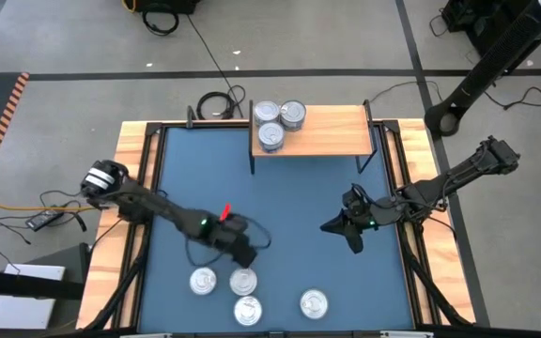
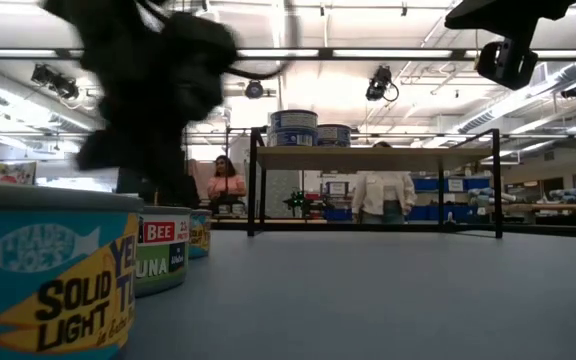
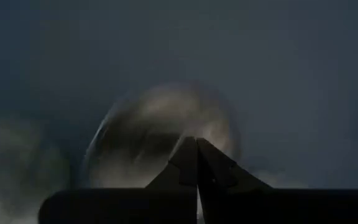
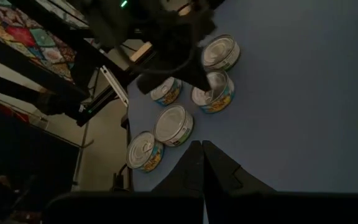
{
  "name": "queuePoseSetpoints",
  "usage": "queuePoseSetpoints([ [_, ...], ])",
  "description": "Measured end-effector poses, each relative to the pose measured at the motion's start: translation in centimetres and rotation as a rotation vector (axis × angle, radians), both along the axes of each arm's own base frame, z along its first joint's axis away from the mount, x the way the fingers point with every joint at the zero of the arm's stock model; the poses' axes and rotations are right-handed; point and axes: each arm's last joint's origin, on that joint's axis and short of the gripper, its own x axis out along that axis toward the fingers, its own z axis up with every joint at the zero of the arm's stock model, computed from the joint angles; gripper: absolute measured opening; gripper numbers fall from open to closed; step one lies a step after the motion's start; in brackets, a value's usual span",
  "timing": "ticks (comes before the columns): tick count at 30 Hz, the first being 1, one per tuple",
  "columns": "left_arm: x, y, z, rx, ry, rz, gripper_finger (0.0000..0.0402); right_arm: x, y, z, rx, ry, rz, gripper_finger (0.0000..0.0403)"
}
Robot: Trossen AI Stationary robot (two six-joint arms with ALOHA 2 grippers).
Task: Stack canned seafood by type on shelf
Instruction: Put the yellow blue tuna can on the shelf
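Cans (image 1: 242, 281) are sitting near the table's (image 1: 299, 202) front edge while the left gripper (image 1: 242, 253), clenched shut and empty, is hovering over one, so I think it needs opening before grabbing; the right gripper (image 1: 357, 240) is waiting, closed, near the right edge, and the shelf (image 1: 332, 131) is standing at the back edge.

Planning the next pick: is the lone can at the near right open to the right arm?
Probably yes. That can sits apart from the other cans, with bare blue table around it. The right end effector, shut, hangs just beyond it with nothing between; it must open first.
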Motion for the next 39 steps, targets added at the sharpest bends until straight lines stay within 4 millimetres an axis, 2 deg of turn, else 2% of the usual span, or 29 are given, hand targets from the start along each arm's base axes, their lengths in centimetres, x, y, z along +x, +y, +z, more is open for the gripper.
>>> queuePoseSetpoints([
  [5, 3.2, 2.7, -1.0, -0.051, -0.131, -0.009, 0.0000, 0.0, 0.0, 0.1, -0.008, -0.007, 0.005, 0.0000],
  [8, 3.8, 3.6, -0.3, 0.023, -0.142, 0.035, 0.0000, -0.2, -0.1, 0.3, -0.010, -0.019, 0.008, 0.0000],
  [10, 3.7, 3.9, 1.8, 0.132, -0.147, 0.035, 0.0000, -0.2, -0.1, 0.4, -0.011, -0.028, 0.010, 0.0000],
  [11, 3.8, 4.1, 3.5, 0.171, -0.169, 0.030, 0.0000, -0.3, -0.1, 0.5, -0.015, -0.030, 0.009, 0.0000],
  [13, 3.6, 4.3, 6.7, 0.234, -0.188, 0.014, 0.0000, -0.4, -0.2, 0.5, -0.031, -0.031, 0.013, 0.0000],
  [16, 3.1, 4.5, 10.2, 0.308, -0.171, 0.025, 0.0000, -0.3, -0.4, 0.5, -0.045, -0.030, 0.009, 0.0001],
  [18, 2.3, 4.8, 11.7, 0.324, -0.105, 0.045, 0.0000, -0.3, -0.5, 0.5, -0.043, -0.033, -0.001, 0.0001],
  [20, 1.7, 4.8, 12.2, 0.274, -0.051, 0.080, 0.0000, -0.2, -0.6, 0.6, -0.043, -0.034, -0.005, 0.0001],
  [23, 1.4, 4.2, 10.9, 0.106, 0.015, 0.025, 0.0000, -0.2, -0.6, 0.6, -0.043, -0.033, -0.007, 0.0001],
  [27, 1.6, 2.6, 9.2, -0.049, -0.029, 0.022, 0.0000, -0.2, -0.6, 0.6, -0.052, -0.035, -0.001, 0.0001],
  [35, -0.6, 1.0, 4.6, -0.053, 0.076, 0.186, 0.0000, -0.3, -0.5, 0.6, -0.063, -0.036, 0.007, 0.0001],
  [39, -0.9, 1.2, 3.0, -0.007, 0.128, 0.239, 0.0000, -0.3, -0.5, 0.5, -0.066, -0.036, 0.009, 0.0001],
])
